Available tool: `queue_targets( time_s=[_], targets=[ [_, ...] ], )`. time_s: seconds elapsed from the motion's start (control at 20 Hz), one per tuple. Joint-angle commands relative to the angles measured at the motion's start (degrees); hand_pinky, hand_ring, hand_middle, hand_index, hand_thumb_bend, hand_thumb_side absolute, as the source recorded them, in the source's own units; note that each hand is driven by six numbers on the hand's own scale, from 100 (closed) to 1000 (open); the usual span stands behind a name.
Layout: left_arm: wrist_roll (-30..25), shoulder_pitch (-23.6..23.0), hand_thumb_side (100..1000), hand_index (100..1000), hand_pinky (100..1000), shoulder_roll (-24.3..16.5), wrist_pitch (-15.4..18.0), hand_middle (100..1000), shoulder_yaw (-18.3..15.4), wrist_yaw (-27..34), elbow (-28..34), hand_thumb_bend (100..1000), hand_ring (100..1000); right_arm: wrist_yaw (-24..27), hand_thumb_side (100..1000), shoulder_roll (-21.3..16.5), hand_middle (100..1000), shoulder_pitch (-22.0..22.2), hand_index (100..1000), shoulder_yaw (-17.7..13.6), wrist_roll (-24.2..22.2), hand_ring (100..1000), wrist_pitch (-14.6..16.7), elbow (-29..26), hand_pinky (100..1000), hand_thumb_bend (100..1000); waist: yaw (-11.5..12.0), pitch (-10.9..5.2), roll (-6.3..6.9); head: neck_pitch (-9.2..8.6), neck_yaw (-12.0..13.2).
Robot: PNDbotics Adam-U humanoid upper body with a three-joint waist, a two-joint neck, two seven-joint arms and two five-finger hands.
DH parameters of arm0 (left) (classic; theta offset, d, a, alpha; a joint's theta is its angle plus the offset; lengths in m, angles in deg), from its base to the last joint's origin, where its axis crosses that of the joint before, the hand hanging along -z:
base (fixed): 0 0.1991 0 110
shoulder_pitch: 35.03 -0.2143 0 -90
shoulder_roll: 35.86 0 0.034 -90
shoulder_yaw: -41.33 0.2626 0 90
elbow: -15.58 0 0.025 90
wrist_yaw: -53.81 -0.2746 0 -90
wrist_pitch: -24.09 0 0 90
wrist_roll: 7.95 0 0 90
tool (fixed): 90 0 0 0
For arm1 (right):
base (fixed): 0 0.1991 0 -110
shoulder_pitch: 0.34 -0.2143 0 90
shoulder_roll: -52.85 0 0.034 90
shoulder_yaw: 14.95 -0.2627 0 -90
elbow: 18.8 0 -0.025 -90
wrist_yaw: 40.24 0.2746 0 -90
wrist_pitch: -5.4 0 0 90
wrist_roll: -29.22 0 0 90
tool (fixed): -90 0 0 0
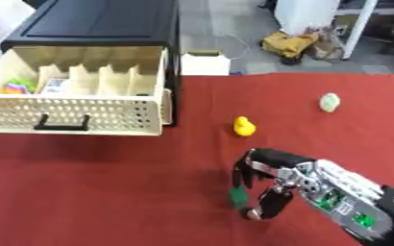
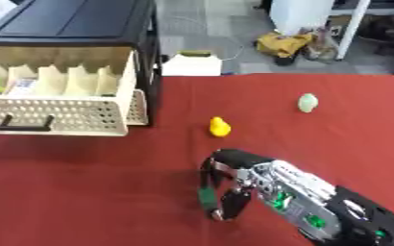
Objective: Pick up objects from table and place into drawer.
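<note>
Green, small and flat, the object (image 1: 238, 196) sits pinched between my right hand's (image 1: 272, 180) curled fingers and thumb, low over the red cloth (image 1: 108, 192). I judge it could slip sideways if I lift fast. Beyond, a yellow duck (image 1: 245, 126) and a pale green lump (image 1: 330, 102) wait, well apart. Leftward, open cloth leads to the open cream drawer (image 1: 74, 115).

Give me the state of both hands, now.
Left hand: not in view.
Right hand: fingers curled down round a small green object on the red table, pinching it.
</note>
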Motion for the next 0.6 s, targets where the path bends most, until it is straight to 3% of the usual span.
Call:
queue_targets(
  time_s=[0.05, 0.6],
  targets=[
    [0.0, 0.6, 1000, 689, 100, -0.7, 0.2, 100, -0.6, 0.2, 0.7, 100, 100, -0.2, 100, -0.5, 453, -0.6, 643, -0.7, 0.7, 675, 0.0, 0.2, 634, 434, 0.1, -0.58, 0.22, -0.57, -0.2],
    [0.0, 0.5, 1000, 686, 100, -0.5, 0.3, 100, -0.7, 0.2, 0.7, 100, 100, -0.7, 100, -0.1, 461, -0.8, 655, -0.9, 2.3, 683, 0.3, 1.5, 634, 440, 0.3, -0.38, 0.25, -0.96, -0.4]
  ],
)
